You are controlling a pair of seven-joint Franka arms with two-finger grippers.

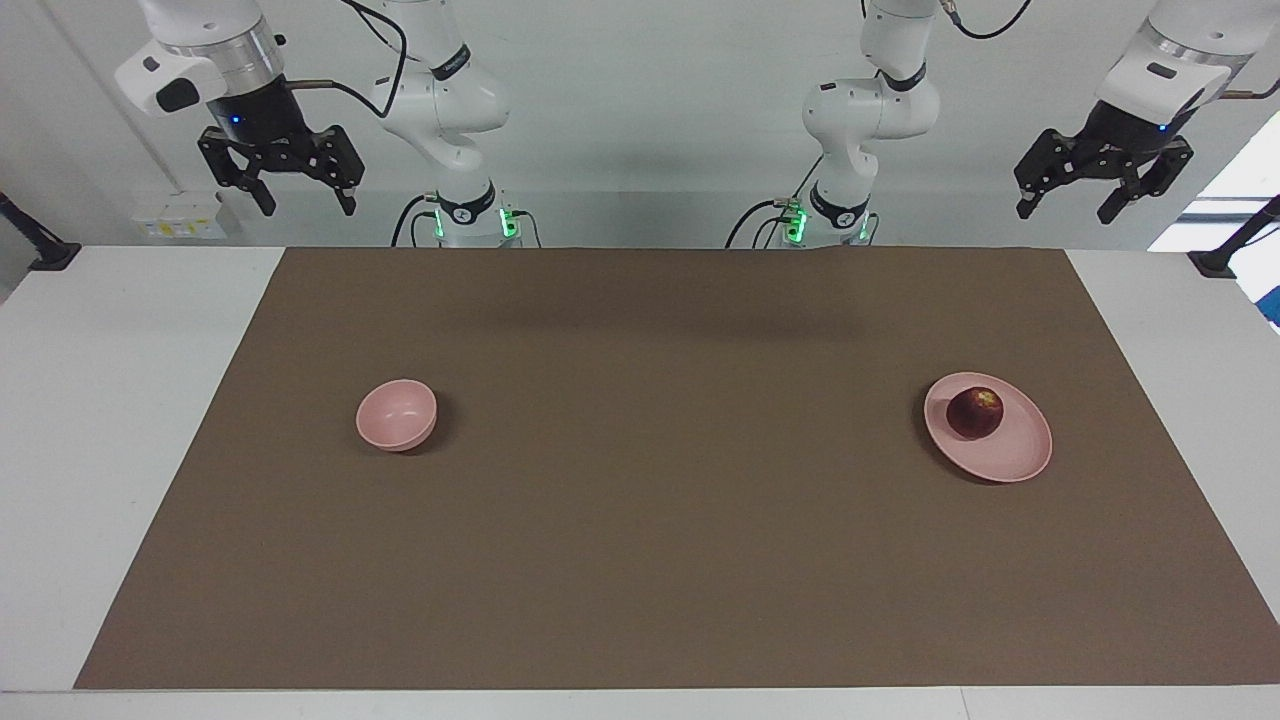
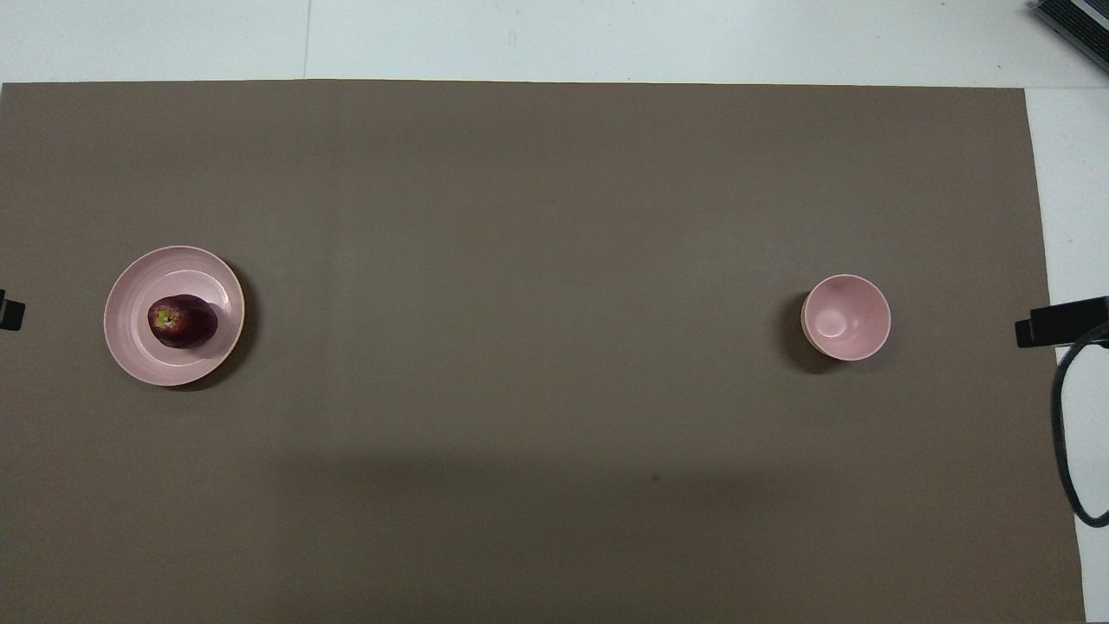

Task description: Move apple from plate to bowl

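Arms stand at the robots' edge of the worktop (image 1: 120, 420), both raised and waiting. The left tool (image 1: 1102, 190) hangs high at the left arm's end, pointing down, fingers spread with nothing between them. The right tool (image 1: 297, 185) hangs high at the right arm's end, pointing down, fingers likewise spread and holding nothing. Both tools are over the ends of the mat.

The brown mat covers most of the worktop; bare white strips of the worktop show at both ends and along the edge farthest from the robots. The strip of mat nearest the robots carries only a soft shadow.

At mid-depth lie the task's things, well apart. The plate (image 1: 1020, 455) sits flat on the mat toward the left arm's end, inside the mat's edge. The apple (image 1: 975, 412) rests on the plate, off-centre toward the robots and toward the middle of the worktop, its yellowish stem end facing up. The bowl (image 1: 397, 414) stands upright on the mat toward the right arm's end, with nothing in it. Open mat separates plate and bowl.

From there on, the mat runs open to its edge.
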